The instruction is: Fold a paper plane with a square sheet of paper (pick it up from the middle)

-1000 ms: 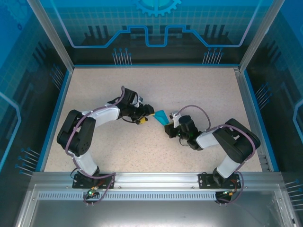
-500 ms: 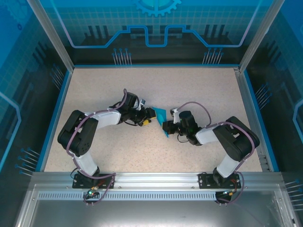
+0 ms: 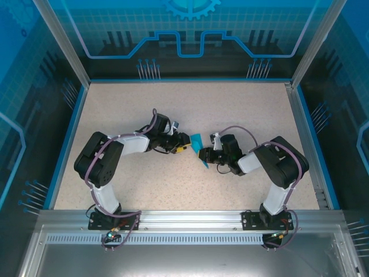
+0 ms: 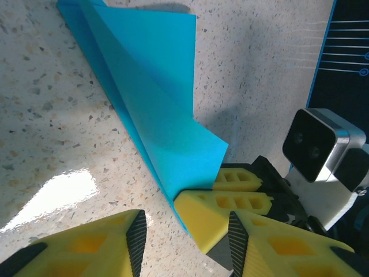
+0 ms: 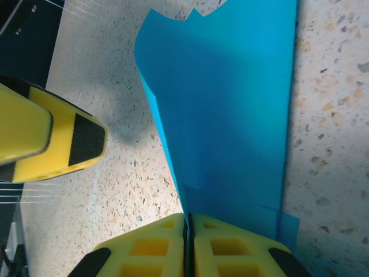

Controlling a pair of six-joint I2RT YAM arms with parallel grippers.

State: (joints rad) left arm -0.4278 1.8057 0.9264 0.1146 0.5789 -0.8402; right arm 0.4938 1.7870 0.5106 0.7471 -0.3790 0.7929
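Overhead, two close wrist views; common paper (image 3: 196, 140)

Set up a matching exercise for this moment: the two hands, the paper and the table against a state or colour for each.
Things:
1. left hand
2. right hand
3. paper
4. table

States:
A. speckled beige
B. shut on the paper's edge
C. jaws apart, gripping nothing
D. turquoise, folded along a crease

Pairs: 1-C, 2-B, 3-D, 4-A

The speckled beige table (image 3: 230, 109) is blue-edged on its left, right and far sides. Near its middle, the folded turquoise sheet of paper (image 3: 197, 140) touches the surface along its crease.
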